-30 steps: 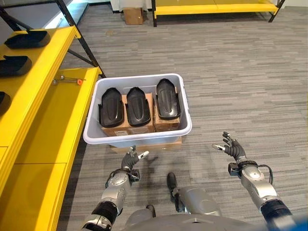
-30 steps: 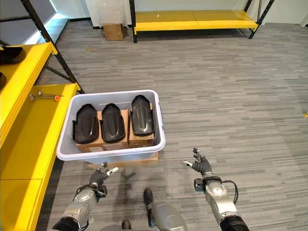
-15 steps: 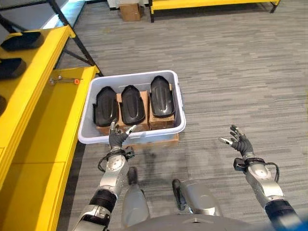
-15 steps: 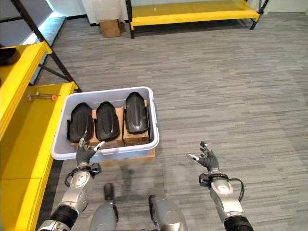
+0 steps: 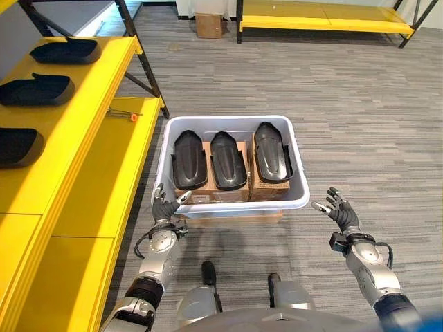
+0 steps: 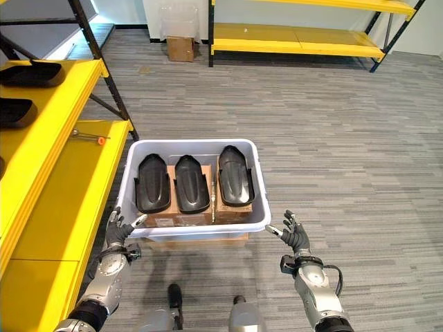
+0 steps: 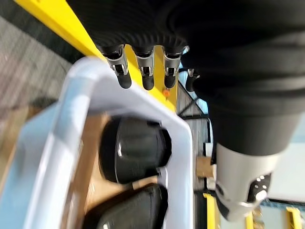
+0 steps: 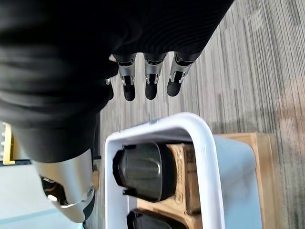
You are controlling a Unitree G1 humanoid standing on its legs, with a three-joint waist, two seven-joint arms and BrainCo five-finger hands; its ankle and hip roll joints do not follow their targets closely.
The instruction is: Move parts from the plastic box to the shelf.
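A: Since a second ago the robot has closed in on the pale grey plastic box (image 5: 231, 166). The left hand (image 5: 166, 206), which hung well short of the near wall, now sits just beside the box's near-left corner. The right hand (image 5: 338, 210) has come in just beside the near-right corner.

B: Holding anything?

A: No. Both hands have straight, spread fingers and are empty; the wrist views show the fingertips clear of the rim, not clasping it. I judge the robot is lining up to take hold, either of the box or of a part.

B: Where are the parts?

A: Three glossy black moulded plastic shells (image 5: 228, 159) lie side by side in the box, on brown cardboard cartons (image 5: 266, 188). More black shells (image 5: 36, 88) already sit on the yellow steel shelf (image 5: 90, 111) along the robot's left.

B: Anything in the way?

A: The box rests on a flat cardboard slab (image 5: 235, 218) on the grey carpet. An orange-handled tool (image 5: 125, 114) lies near the far end of the lower shelf board, well apart from the hands. A small cardboard box (image 5: 208, 25) stands far off. Nothing blocks either hand.
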